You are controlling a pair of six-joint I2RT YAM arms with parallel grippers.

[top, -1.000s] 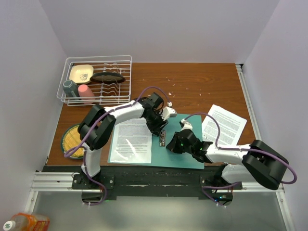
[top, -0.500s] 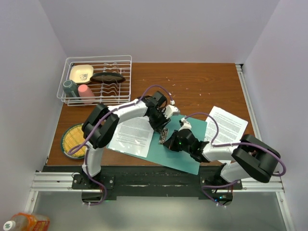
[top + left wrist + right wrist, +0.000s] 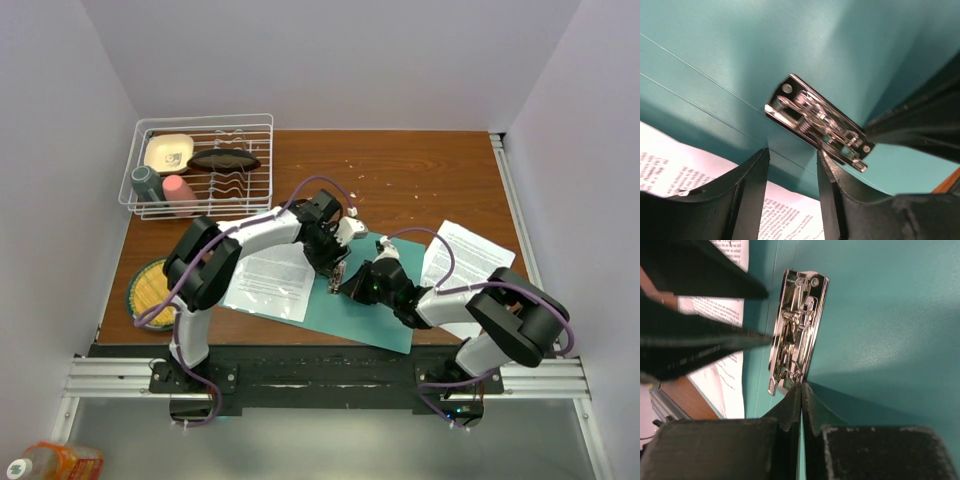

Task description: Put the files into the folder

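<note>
Folder [image 3: 368,322] is lying open on the wooden surface [image 3: 430,180], near the front edge and turned a bit crooked, teal inside facing up. One printed sheet [image 3: 268,282] sits on its left half. The other sheet [image 3: 472,258] is off to the right on the bare wood, with the right arm crossing over part of it.

Both grippers are crowded around the little metal clip [image 3: 796,335] at the spine. The left gripper [image 3: 792,161] comes in from the far left with its fingers spread. All you see in the gap is teal card and a bit of paper, and one fingertip is right up against the edge of the clip. The right gripper [image 3: 801,390] comes in from the near right with its fingers pressed tight together and nothing between them, the tip sitting right at one end of the clip. Can't really tell if it's actually pushing on it.

Far left corner has a wire dish rack [image 3: 200,190] with a couple of cups and dishes in it, and there's a round woven mat [image 3: 148,287] by the left edge.
</note>
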